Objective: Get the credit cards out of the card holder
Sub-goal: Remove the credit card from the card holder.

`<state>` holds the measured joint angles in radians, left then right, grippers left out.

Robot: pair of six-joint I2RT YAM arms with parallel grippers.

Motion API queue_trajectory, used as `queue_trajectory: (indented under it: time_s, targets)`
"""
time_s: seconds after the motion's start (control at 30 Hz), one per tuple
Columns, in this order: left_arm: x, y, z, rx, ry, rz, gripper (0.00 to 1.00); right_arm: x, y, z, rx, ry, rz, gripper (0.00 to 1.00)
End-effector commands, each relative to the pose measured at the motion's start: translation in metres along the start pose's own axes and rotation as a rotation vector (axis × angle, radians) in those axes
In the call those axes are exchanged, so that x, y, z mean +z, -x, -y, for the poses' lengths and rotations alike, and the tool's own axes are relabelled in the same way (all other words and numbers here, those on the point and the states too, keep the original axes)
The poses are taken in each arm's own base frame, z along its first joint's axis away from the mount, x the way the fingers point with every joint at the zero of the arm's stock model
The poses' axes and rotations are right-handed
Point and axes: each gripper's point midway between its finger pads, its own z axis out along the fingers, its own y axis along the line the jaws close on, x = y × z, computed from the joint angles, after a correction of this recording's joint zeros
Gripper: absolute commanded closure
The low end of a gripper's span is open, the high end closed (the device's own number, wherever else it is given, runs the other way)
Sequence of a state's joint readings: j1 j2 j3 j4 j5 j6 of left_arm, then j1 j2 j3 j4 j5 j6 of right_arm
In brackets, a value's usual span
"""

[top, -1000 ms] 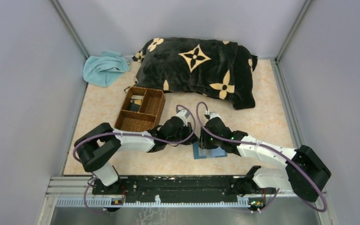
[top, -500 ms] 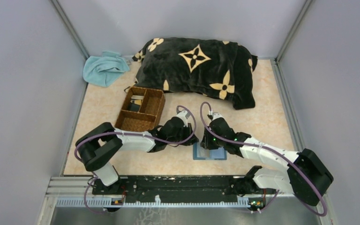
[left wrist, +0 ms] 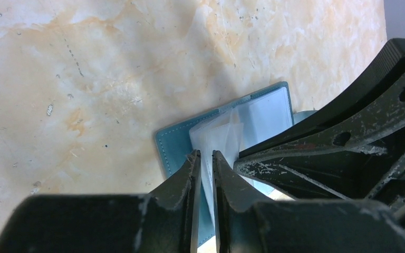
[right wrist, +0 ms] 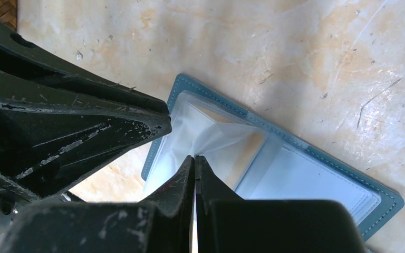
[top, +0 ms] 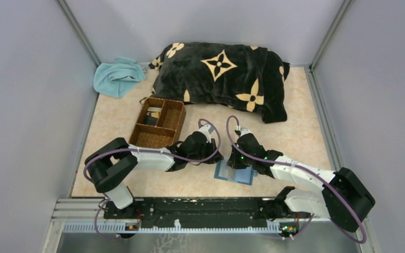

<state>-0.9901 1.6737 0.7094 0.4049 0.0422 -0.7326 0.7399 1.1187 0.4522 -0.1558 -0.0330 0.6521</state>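
Observation:
The card holder [top: 235, 174] lies open on the table, teal with pale clear sleeves inside [right wrist: 306, 174]. My left gripper [top: 217, 158] reaches it from the left. In the left wrist view its jaws [left wrist: 204, 154] stand narrowly apart with nothing pinched between them. My right gripper [top: 233, 163] comes from the right, and its jaws [right wrist: 195, 156] are shut at the peak of a puckered clear sleeve [right wrist: 216, 137]. The two grippers nearly touch over the holder's left half. No credit cards show plainly in the holder.
A brown woven tray [top: 140, 138] stands left of the grippers, with flat dark and pale things in its compartments. A black flowered pillow [top: 221, 79] lies at the back and a teal cloth [top: 117, 76] in the back left corner.
My right gripper's jaws have closed onto the sleeve. The card holder has turned slightly on the table. The left arm has held still.

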Motion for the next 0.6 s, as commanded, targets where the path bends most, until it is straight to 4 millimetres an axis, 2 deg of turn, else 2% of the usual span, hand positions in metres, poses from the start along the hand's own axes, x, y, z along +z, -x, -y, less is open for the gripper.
queue_trajectory:
  time_s: [0.0, 0.27, 0.57]
  targets:
    - [-0.008, 0.010, 0.002, 0.016, -0.010, 0.043, 0.81, -0.006, 0.015, -0.006, 0.018, 0.030, 0.067, 1.00]
    - [-0.023, 0.020, 0.001, 0.045, 0.008, 0.083, 0.77, -0.018, 0.020, -0.004, 0.034, 0.040, 0.104, 1.00]
    - [-0.014, 0.010, 0.004, 0.048, -0.014, 0.035, 0.78, -0.021, 0.014, 0.002, 0.053, 0.032, 0.101, 1.00]
